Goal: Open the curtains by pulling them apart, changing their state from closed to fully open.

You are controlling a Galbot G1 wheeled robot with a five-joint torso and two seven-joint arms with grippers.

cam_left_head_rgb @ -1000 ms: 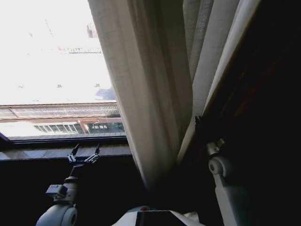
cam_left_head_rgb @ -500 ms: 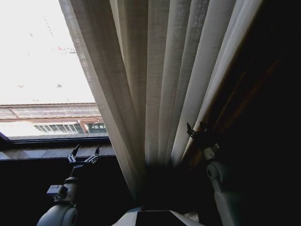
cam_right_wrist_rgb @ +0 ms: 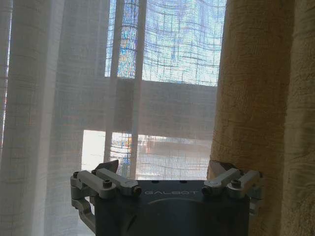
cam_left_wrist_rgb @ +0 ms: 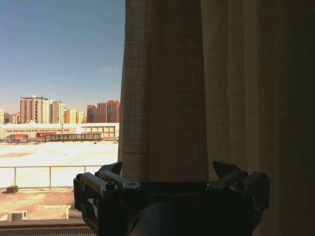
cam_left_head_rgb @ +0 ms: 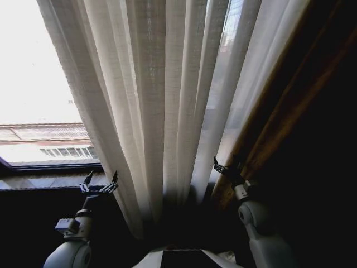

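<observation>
head view: vertically pleated curtains [cam_left_head_rgb: 162,100], folds fanning upward

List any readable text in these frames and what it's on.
"GALBOT" on the right gripper body, right wrist view.
"GALBOT", faint and dark, on the left gripper body, left wrist view.
Red sign on a distant low building outside the window: too small to read.
No text on the curtains.
</observation>
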